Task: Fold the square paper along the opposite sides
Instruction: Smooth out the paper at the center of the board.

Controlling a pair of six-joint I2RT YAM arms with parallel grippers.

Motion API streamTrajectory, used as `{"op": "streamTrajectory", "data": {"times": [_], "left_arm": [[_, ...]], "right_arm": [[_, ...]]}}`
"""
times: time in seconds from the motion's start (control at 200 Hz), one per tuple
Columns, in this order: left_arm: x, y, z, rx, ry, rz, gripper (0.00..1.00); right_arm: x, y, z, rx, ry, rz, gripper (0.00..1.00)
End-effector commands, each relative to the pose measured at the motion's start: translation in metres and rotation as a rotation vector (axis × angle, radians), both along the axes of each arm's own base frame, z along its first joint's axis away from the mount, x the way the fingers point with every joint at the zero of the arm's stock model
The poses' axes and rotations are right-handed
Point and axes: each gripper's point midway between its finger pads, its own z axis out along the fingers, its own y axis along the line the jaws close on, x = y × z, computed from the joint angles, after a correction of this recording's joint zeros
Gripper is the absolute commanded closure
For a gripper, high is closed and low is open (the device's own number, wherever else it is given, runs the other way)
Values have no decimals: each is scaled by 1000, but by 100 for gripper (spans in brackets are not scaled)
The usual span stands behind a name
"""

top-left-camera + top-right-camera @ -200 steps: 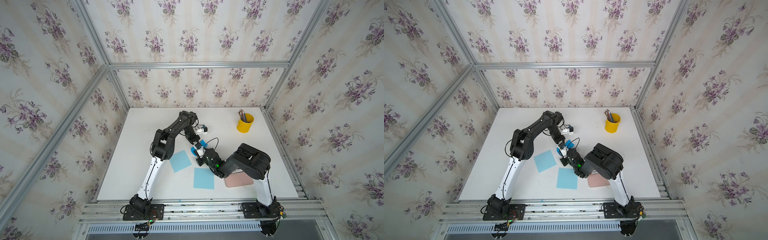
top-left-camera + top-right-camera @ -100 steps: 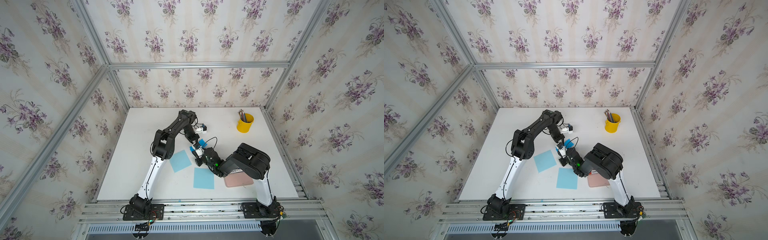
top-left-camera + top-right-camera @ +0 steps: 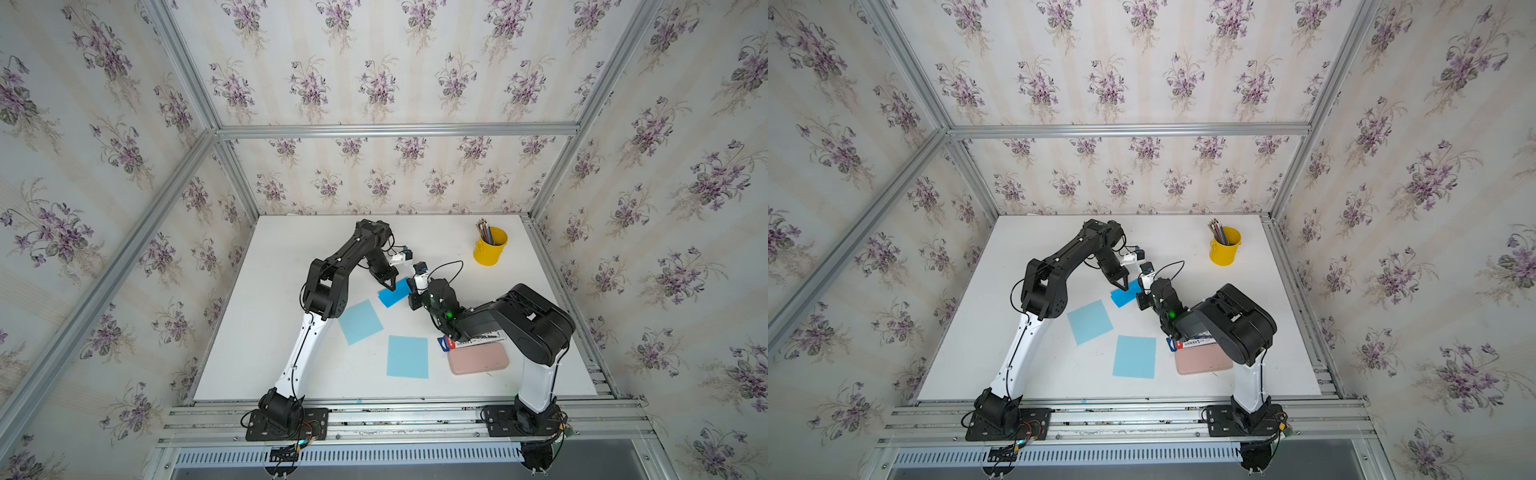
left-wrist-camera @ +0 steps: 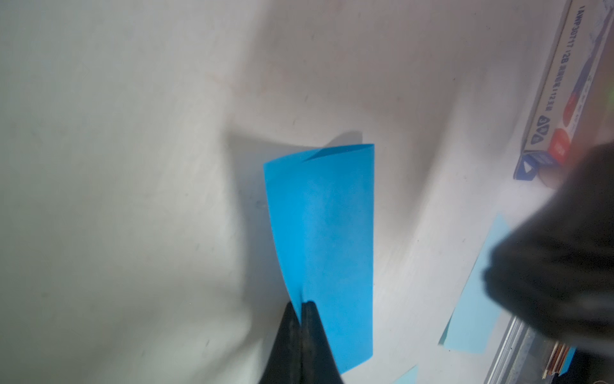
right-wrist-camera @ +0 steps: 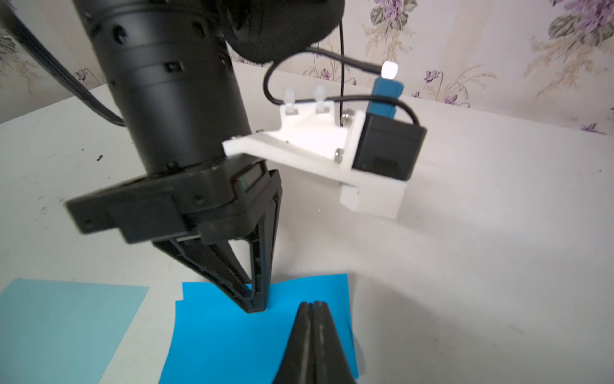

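Note:
The square paper (image 3: 395, 293) (image 3: 1124, 294) is bright blue and lies folded over on the white table (image 3: 266, 324), its two layers slightly offset at one end (image 4: 332, 232). My left gripper (image 3: 391, 287) (image 4: 301, 306) stands nearly upright and shut, with its tips pressed down on the paper (image 5: 226, 332) near one long edge. My right gripper (image 3: 410, 297) (image 5: 314, 304) is shut too. It reaches low over the paper's other side, close to the left gripper (image 5: 257, 309). Neither gripper lifts the paper.
Two light blue sheets (image 3: 360, 322) (image 3: 407, 356) lie nearer the front. A pink case (image 3: 478, 358) and a pencil box (image 3: 473, 341) sit under the right arm. A yellow cup of pencils (image 3: 490, 249) stands at the back right. Walls close three sides.
The right gripper has drawn a little toward the back right, uncovering more of the bright blue paper. The left gripper has stayed in place on it.

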Motion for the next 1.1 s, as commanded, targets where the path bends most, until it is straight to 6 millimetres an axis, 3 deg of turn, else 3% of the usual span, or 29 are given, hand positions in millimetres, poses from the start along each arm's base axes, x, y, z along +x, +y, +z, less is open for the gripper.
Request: {"op": "streamTrajectory", "data": {"times": [0.0,0.125,0.345,0.904,1.094], "left_arm": [[16,6,-12,52,-73,2,100],[15,6,-13,57,-66,14,100],[16,10,-18,96,-49,63,100],[5,19,-23,154,5,115,100],[8,15,-17,134,-9,115,100]], "right_arm": [[11,1,-23,-16,89,-56,100],[15,6,-35,1,140,-71,100],[10,-10,-64,-29,222,-148,100],[7,-49,-72,-99,256,-283,100],[14,-65,-59,-78,232,-300,100]]}}
